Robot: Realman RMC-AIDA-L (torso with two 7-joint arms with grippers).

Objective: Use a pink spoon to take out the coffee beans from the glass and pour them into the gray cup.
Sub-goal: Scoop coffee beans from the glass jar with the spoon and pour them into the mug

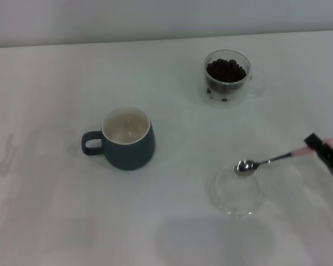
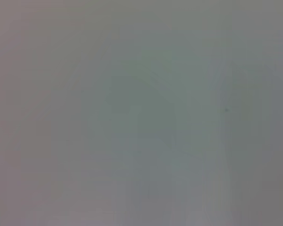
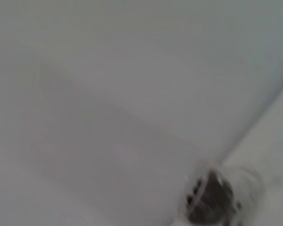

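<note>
The glass (image 1: 227,78) stands at the back right of the white table, filled with dark coffee beans (image 1: 226,69). It also shows in the right wrist view (image 3: 220,194), blurred. The gray cup (image 1: 127,138) stands left of centre, handle to the left, its cream inside empty. My right gripper (image 1: 320,147) comes in from the right edge and is shut on the pink handle of the pink spoon (image 1: 265,162). The spoon's metal bowl (image 1: 244,167) hangs empty over the far rim of a clear saucer. My left gripper is out of view.
A flat clear round saucer (image 1: 235,194) lies at the front right, under the spoon's bowl. The table's back edge meets a pale wall. The left wrist view shows only a plain grey surface.
</note>
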